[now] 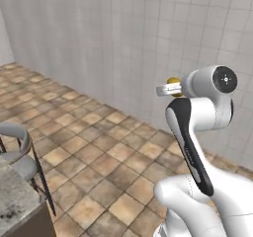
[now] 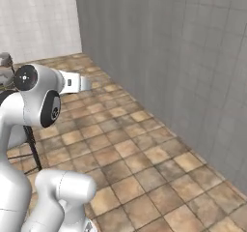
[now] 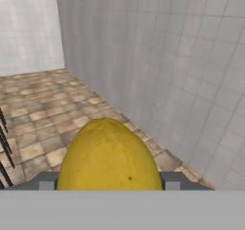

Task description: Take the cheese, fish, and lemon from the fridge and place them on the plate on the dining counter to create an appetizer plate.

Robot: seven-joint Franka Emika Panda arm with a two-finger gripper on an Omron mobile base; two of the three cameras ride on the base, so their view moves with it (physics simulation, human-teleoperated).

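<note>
Tiled wall and floor behind, and the gripper (image 3: 109, 186) is clamped on the lemon (image 3: 110, 159) mid-air (firm, smooth, rolls easily), so gripping across its middle seems safest.

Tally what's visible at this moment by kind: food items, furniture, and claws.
Food: 1, the lemon, clamped in the claw
Furniture: 3, two stools and the dining counter at the edge of the left base view
Claws: 1, the claw
Total: 5
</note>
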